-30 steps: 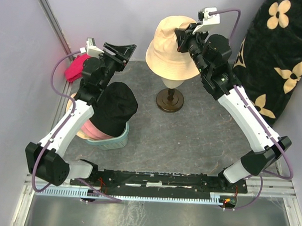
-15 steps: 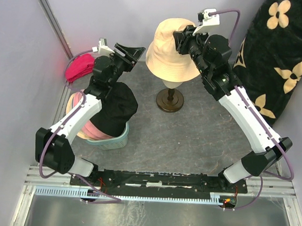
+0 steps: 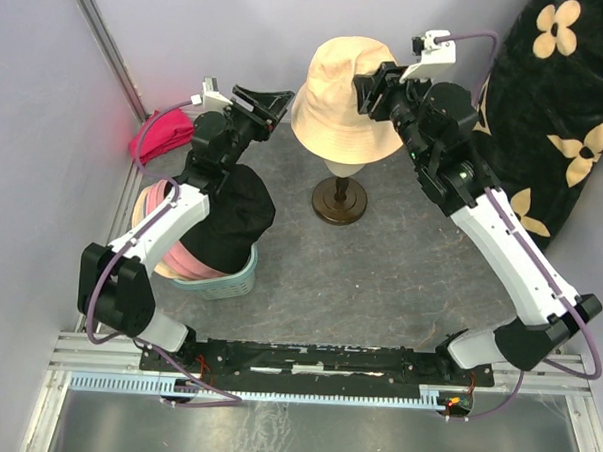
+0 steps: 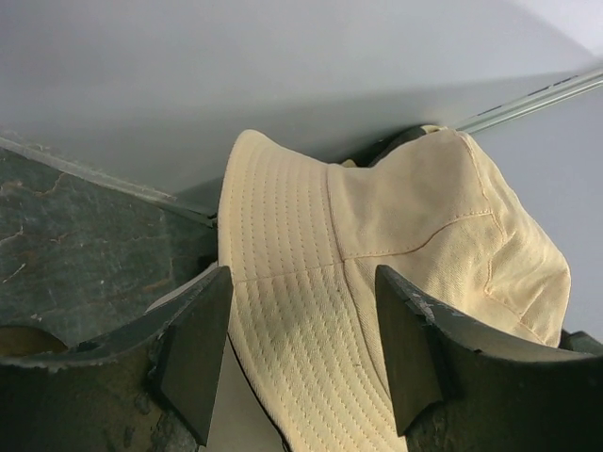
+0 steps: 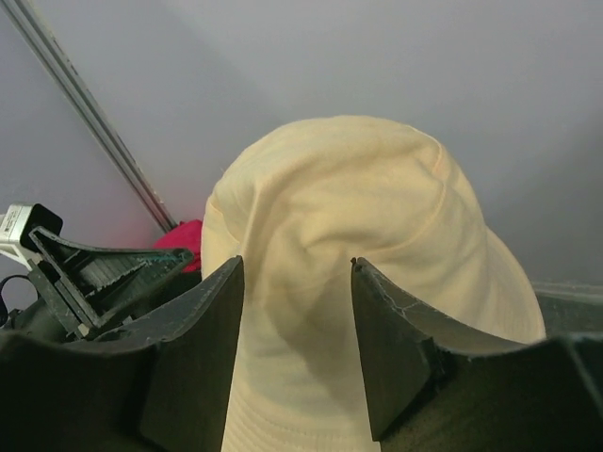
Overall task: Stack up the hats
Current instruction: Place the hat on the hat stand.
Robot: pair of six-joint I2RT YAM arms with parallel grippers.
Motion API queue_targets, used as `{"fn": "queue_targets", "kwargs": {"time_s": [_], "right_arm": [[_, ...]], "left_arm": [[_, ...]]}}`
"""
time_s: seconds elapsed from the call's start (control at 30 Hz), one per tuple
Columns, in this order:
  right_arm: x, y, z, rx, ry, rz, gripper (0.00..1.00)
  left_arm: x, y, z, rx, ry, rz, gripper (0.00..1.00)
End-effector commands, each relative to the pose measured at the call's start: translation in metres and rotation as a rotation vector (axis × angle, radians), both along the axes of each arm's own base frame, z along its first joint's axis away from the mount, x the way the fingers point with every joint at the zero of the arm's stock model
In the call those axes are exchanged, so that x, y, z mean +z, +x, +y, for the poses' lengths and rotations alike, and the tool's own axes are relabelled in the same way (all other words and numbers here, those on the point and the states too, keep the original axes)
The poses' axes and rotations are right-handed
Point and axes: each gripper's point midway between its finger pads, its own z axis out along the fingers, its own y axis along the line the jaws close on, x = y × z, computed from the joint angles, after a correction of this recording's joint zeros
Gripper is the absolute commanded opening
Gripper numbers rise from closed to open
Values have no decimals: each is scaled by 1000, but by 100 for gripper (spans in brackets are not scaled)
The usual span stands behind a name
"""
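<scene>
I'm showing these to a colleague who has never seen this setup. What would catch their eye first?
The beige hat perched on a mannequin stand at the back centre, with the left gripper and right gripper open on either side of it. Next come the black hat sitting atop a basket at the left, and the flowered black cushion at the right.

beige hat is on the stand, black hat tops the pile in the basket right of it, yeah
No: the top view shows the basket, black hat on top, left of the stand, not right. The beige hat is on the stand.
</scene>
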Motion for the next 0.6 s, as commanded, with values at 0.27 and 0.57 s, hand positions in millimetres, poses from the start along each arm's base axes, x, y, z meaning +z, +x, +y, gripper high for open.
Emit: {"fn": "queue_targets", "kwargs": {"time_s": [0.27, 0.57], "right_arm": [[0, -45, -84, -223, 301, 16, 60], [-41, -36, -127, -290, 557, 127, 60]], "left_arm": [[5, 0, -7, -37, -35, -15, 69], [-10, 7, -6, -24, -7, 27, 70]]}}
